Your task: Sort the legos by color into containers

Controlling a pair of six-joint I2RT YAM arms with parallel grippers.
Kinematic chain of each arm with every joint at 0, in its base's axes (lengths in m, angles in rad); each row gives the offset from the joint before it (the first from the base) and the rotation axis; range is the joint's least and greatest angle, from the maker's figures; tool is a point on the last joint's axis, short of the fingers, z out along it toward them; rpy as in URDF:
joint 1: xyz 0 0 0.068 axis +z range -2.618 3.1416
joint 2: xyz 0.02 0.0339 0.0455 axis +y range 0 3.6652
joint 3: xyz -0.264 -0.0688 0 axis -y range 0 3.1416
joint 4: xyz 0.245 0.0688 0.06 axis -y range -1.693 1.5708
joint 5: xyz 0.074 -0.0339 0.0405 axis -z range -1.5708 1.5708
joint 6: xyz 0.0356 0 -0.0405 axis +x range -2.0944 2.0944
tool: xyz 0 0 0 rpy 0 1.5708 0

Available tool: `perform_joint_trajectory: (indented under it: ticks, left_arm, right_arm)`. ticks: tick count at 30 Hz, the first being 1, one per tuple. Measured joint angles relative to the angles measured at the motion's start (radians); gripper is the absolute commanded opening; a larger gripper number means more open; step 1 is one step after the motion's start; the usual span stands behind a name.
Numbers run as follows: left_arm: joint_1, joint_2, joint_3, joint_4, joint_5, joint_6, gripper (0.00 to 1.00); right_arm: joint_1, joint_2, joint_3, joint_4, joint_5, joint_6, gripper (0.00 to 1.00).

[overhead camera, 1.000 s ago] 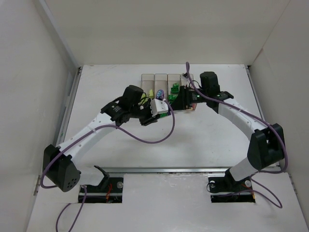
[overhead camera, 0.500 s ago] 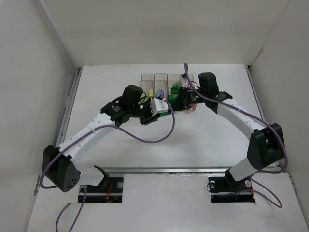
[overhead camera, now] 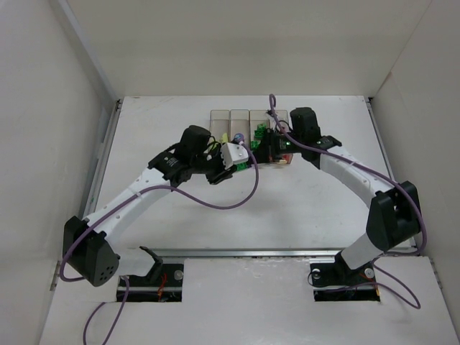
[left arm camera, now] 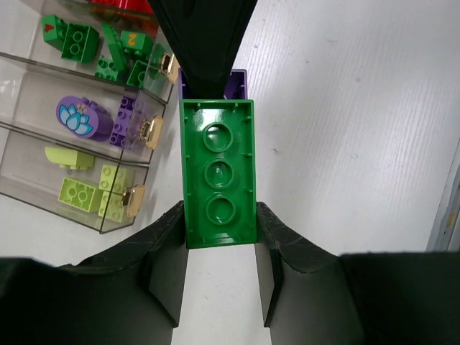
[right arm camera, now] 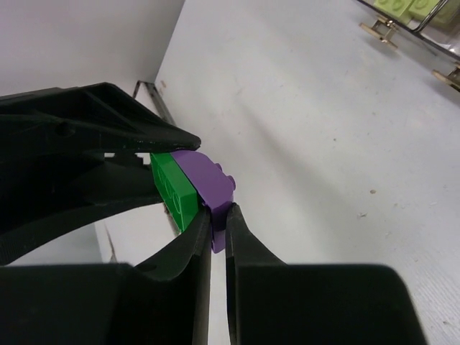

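Observation:
A green lego (left arm camera: 218, 172) is clamped lengthwise in my left gripper (left arm camera: 219, 212), its hollow underside facing the camera. A purple lego (right arm camera: 208, 180) is stuck to the far face of this green lego (right arm camera: 171, 188), and my right gripper (right arm camera: 218, 212) is shut on the purple one. Only an edge of the purple lego (left arm camera: 239, 85) shows in the left wrist view. The two grippers meet above the table, just in front of the containers (overhead camera: 230, 118). The clear bins (left arm camera: 29, 93) hold green legos (left arm camera: 79, 42), purple legos (left arm camera: 126, 118), yellow-green legos (left arm camera: 79, 192) and red ones (left arm camera: 122, 6).
The right gripper's black body (left arm camera: 205, 36) hangs over the joined bricks. Gold latches (left arm camera: 149, 131) stick out from the bins' near ends. Purple cables (overhead camera: 237, 201) droop from both arms. White walls stand close on three sides of the table (overhead camera: 302, 201).
My right gripper has closed onto the purple lego. Both wrists have shifted slightly left and away. The left gripper keeps its grip on the green lego.

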Motion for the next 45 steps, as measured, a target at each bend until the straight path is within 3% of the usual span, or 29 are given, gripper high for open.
perform_joint_trajectory:
  ticks: [24,37,45]
  left_arm:
    - [0.011,-0.005,-0.044,0.004,-0.032,-0.016,0.0]
    - [0.018,-0.021,-0.047,-0.001,-0.018,-0.051,0.0]
    - [0.111,-0.02,-0.063,0.058,0.119,-0.163,0.0]
  right_arm:
    - [0.172,-0.003,0.131,-0.262,0.512,-0.058,0.0]
    - [0.159,0.0,0.118,-0.214,0.382,-0.124,0.0]
    - [0.161,0.0,0.113,-0.211,0.43,-0.121,0.0]
